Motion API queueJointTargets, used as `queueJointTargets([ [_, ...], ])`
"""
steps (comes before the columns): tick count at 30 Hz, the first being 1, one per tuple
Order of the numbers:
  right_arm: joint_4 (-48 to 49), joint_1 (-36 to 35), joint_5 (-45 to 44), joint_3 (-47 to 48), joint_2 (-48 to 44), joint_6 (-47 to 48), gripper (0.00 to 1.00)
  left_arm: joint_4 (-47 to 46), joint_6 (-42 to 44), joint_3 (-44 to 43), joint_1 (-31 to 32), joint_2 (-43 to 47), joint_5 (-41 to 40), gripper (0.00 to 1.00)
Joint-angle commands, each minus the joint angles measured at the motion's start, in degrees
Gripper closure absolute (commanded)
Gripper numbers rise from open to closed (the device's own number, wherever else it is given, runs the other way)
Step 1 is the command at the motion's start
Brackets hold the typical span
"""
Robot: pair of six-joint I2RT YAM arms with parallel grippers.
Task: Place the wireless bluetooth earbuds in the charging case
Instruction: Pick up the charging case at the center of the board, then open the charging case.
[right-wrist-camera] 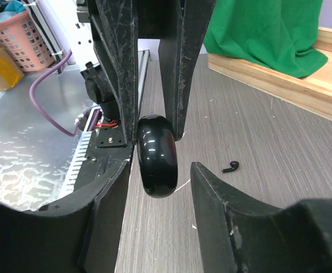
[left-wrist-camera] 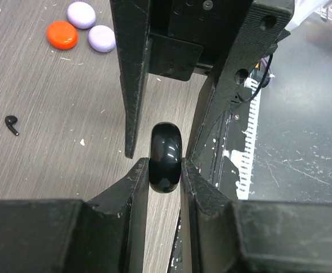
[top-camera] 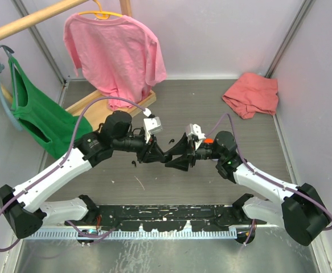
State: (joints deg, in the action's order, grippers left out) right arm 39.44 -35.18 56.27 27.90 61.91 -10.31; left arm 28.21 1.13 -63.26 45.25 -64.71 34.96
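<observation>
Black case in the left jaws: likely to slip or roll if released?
The black case looks glossy and rounded, so it may slip from the jaws. Its hard-looking shell probably won't flex. Held on edge, it would likely roll if dropped.

1. You had the left gripper [top-camera: 162, 152] and right gripper [top-camera: 177, 156] meeting tip to tip, in front of the pink T-shirt [top-camera: 117, 54].
2. A green garment [top-camera: 37, 116] hung left of that T-shirt.
3. A crumpled red cloth [top-camera: 251, 94] lay on the table [top-camera: 200, 108] to its right, well apart.

Grey wood-grain table [top-camera: 211, 108]; pale walls [top-camera: 222, 34]; wooden rack [top-camera: 29, 24].
</observation>
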Motion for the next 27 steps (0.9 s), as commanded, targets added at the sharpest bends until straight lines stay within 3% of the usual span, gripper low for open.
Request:
queueJointTargets([
  [1, 4.02, 0.03, 2.69, 2.84, 0.29, -1.58, 0.5, -1.0, 1.16, -2.93, -0.23, 0.54, 1.82, 0.99],
  [9, 4.36, 0.07, 4.24, 3.2, 0.7, -2.29, 0.67, -1.19, 1.24, -3.02, -0.23, 0.72, 2.27, 0.99],
  [13, 4.44, 0.02, 4.64, 3.07, 0.46, -2.39, 0.81, -1.05, 1.43, -2.64, -0.17, 1.17, 1.95, 0.97],
  [18, 4.33, 0.07, 4.26, 2.66, 0.43, -2.09, 0.95, -3.07, 0.4, -0.89, -0.2, 3.36, 0.81, 0.73],
  [24, 4.33, -0.02, 2.47, 2.4, -0.04, -1.93, 0.98, -8.89, -2.84, 3.66, -0.2, 6.44, -1.39, 0.48],
  [27, 4.33, 0.02, 1.82, 2.22, -0.58, -1.93, 0.99, -11.47, -4.15, 5.53, -0.25, 7.29, -2.98, 0.42],
])
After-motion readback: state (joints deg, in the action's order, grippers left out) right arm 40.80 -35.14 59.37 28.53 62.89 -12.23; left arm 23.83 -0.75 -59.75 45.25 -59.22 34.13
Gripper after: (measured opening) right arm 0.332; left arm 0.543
